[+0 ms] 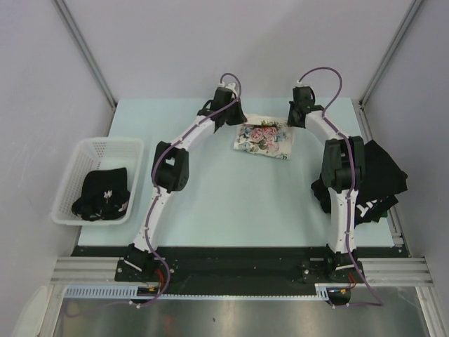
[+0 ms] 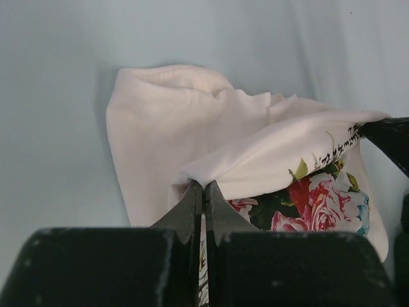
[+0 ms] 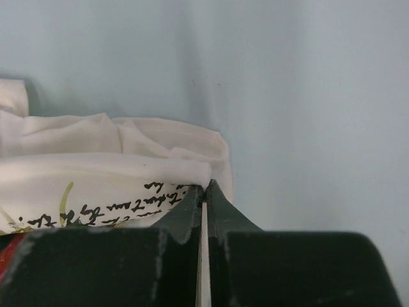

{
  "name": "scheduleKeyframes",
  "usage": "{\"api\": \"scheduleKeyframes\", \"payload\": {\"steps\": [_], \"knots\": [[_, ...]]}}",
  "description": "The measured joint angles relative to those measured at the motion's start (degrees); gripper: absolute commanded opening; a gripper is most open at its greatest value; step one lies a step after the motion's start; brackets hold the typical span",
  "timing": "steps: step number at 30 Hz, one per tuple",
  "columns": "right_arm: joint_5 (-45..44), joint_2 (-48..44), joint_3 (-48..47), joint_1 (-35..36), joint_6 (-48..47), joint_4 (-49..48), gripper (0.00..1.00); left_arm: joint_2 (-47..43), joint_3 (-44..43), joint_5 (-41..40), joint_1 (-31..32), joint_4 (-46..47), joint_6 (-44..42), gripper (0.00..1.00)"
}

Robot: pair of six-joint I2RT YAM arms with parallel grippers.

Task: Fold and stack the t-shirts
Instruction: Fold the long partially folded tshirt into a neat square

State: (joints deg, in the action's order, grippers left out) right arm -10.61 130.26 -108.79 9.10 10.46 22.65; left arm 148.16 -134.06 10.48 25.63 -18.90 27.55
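Between the left arm [image 1: 170,168] and the right arm [image 1: 342,168], the middle of the table [image 1: 231,203] lies open from the near edge up to the cream t-shirt [image 1: 265,138] near the far edge. The white basket [image 1: 105,145] holding black t-shirts [image 1: 104,193] blocks the left edge. A black heap of t-shirts [image 1: 384,172] crowds the right edge, just beside the right arm.
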Motion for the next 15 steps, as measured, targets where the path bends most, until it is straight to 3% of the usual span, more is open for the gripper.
{"api": "scheduleKeyframes", "payload": {"steps": [10, 11, 12, 13, 15], "knots": [[0.0, 0.4, 0.0, -0.9, 0.0, -0.4, 0.00, 1.2, 0.0, 2.4, -0.3, 4.5, 2.5, 0.14], [0.0, 0.4, 0.0, -1.0, 0.0, -0.5, 0.00, 1.2, 0.0, 2.3, -0.3, 4.8, 2.6, 0.26], [0.0, 0.4, 0.0, -1.1, 0.0, -0.4, 0.00, 1.2, 0.0, 2.2, -0.4, 5.0, 2.6, 0.32], [-0.1, 0.5, 0.0, -1.2, 0.0, -0.4, 0.06, 1.2, 0.0, 2.0, -0.5, 5.2, 2.6, 0.35], [-0.3, 0.6, 0.0, -1.7, 0.0, -0.2, 0.26, 1.2, 0.0, 1.6, -0.9, 5.6, 3.0, 0.51]]}}
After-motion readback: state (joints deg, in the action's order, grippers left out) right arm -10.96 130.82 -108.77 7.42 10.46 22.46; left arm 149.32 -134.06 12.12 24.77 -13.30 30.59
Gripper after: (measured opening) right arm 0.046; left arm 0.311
